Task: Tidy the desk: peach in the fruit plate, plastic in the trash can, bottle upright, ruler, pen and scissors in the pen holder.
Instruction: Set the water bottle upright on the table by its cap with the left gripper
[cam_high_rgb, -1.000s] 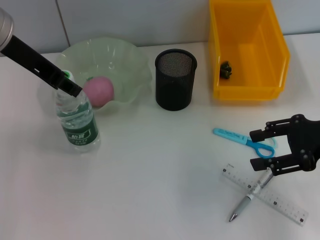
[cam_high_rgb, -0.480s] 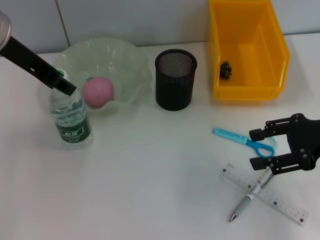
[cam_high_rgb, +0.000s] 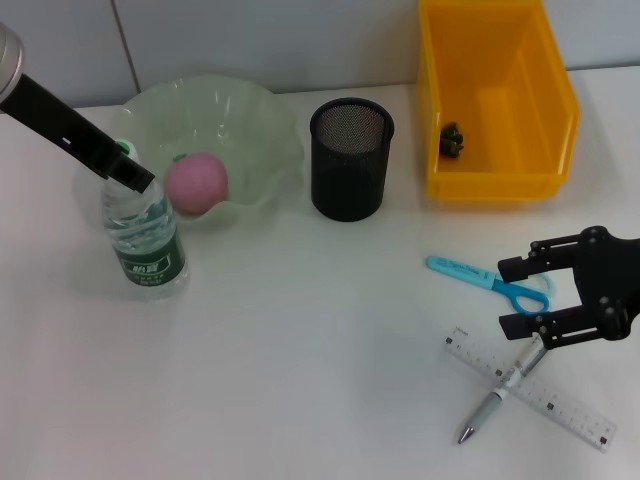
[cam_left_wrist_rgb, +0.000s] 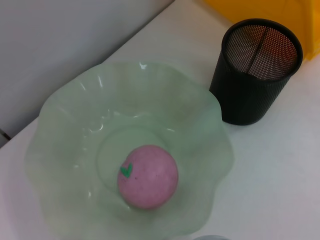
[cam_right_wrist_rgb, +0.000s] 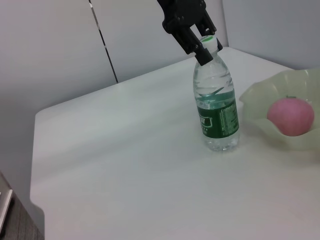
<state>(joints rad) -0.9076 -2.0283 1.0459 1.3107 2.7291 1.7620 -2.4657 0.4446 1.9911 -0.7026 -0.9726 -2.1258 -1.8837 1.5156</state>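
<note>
- standing upright on the table (cam_high_rgb: 300, 400), the bottle (cam_high_rgb: 145, 235) has the left claw (cam_high_rgb: 125, 165) clamped on its cap, beside the fruit plate (cam_high_rgb: 255, 120) holding the peach (cam_high_rgb: 196, 182).
- right claw (cam_high_rgb: 525, 298), fingers apart, hovers over scissors (cam_high_rgb: 485, 278), pen (cam_high_rgb: 500, 390) and ruler (cam_high_rgb: 560, 405).
- pen holder (cam_high_rgb: 350, 160) stands well apart.

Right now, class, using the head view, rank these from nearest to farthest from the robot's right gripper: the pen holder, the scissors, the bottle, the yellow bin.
1. Scissors: on the table, right beside the right gripper.
2. Yellow bin: behind the gripper, toward the wall.
3. Pen holder: mid-table, toward the robot's left.
4. Bottle: far across on the left side, at the left gripper.
</note>
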